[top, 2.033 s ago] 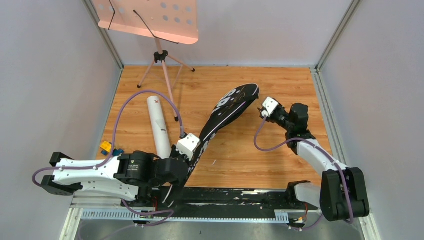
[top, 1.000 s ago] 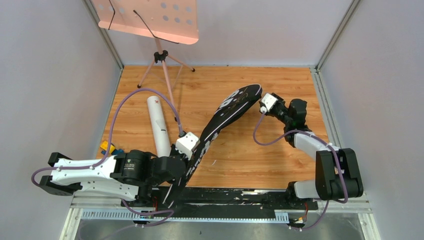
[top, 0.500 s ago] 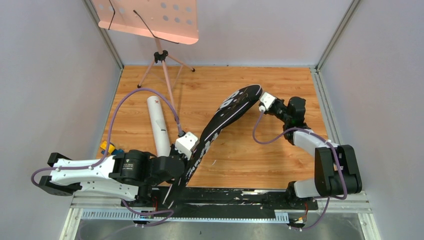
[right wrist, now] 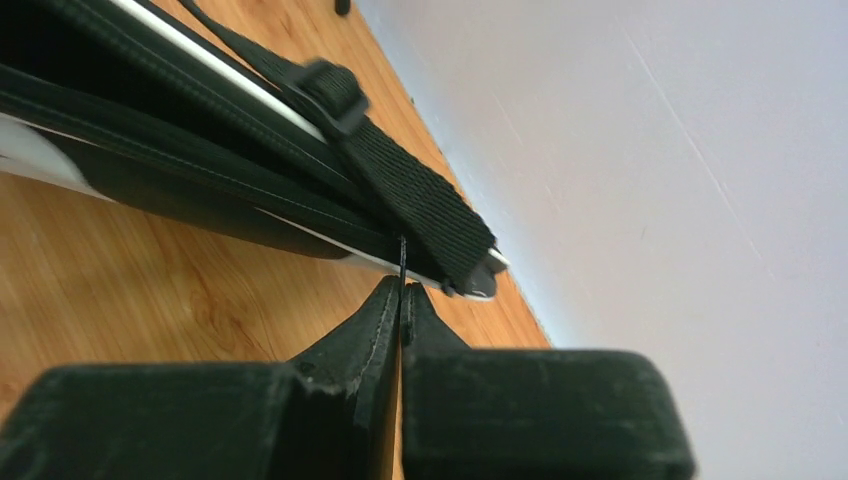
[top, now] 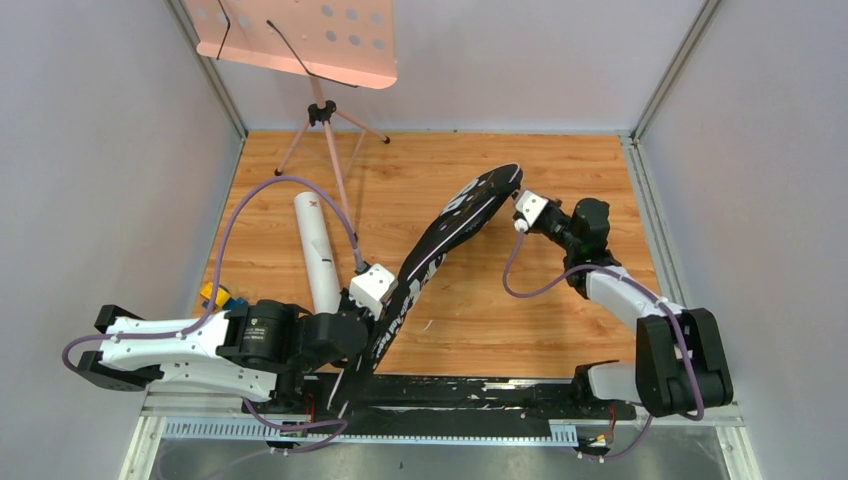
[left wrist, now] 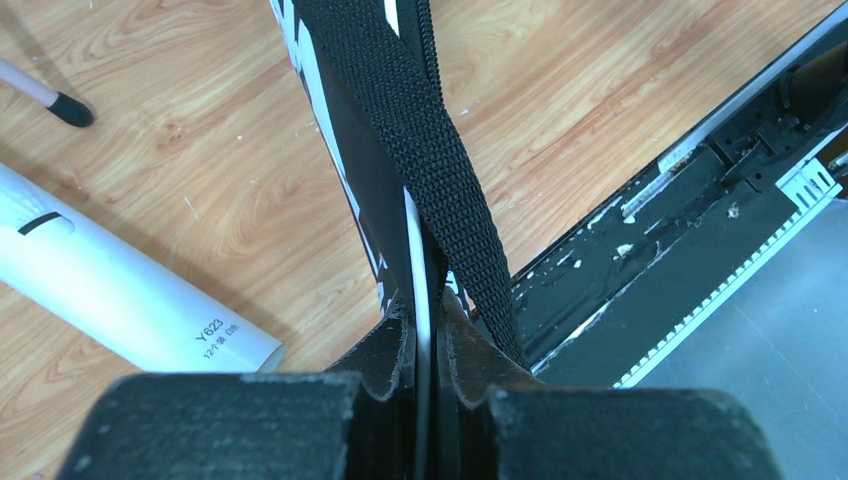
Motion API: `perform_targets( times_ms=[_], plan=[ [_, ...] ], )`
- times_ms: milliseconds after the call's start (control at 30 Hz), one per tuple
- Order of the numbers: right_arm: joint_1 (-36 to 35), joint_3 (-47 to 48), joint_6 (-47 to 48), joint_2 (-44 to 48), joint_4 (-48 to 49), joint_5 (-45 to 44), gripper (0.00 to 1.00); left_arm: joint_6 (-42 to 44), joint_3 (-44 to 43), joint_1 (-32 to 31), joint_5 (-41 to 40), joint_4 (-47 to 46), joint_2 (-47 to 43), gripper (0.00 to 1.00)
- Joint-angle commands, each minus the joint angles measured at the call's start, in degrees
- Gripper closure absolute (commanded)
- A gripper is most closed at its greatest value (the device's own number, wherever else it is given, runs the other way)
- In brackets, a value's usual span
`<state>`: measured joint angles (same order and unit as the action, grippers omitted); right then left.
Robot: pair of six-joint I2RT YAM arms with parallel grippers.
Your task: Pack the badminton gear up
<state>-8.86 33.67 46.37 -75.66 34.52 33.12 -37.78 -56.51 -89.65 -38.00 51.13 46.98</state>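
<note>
Lower centre of the overhead view: the left fingers (left wrist: pixel 408 325) are pinched tight on the white-piped edge of the black bag (top: pixel 455 225) near its lower end, a woven strap (left wrist: pixel 430 150) running alongside; the bag slants up toward frame centre over the wooden worktop (top: pixel 560 170); a white tube (top: pixel 318 255) lies just left of it; at the bag's upper tip the right fingers (right wrist: pixel 395 305) are closed on a thin black tab; a pink music stand (top: pixel 300 40) stands at upper left.
</note>
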Motion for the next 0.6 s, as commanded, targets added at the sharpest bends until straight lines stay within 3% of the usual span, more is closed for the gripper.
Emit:
perform_targets(
  times_ms=[0, 233, 400, 567],
  plan=[
    [-3.3, -0.4, -0.8, 4.4, -0.7, 4.7, 1.0, 1.5, -1.2, 0.1, -5.7, -8.2, -0.9, 1.0],
    [-9.0, -2.4, -0.9, 9.8, -4.6, 3.6, 1.0, 2.2, -1.3, 0.1, -6.8, -9.0, 0.3, 1.0],
    [-13.0, -4.8, -9.9, 14.7, -4.5, 1.6, 1.0, 3.2, -0.9, 0.1, -6.2, -11.5, 2.8, 1.0],
    [-17.8, -10.0, -12.2, 18.0, -3.6, -3.5, 1.0, 3.1, -1.5, 0.2, -6.2, -12.9, 8.1, 1.0]
  ],
)
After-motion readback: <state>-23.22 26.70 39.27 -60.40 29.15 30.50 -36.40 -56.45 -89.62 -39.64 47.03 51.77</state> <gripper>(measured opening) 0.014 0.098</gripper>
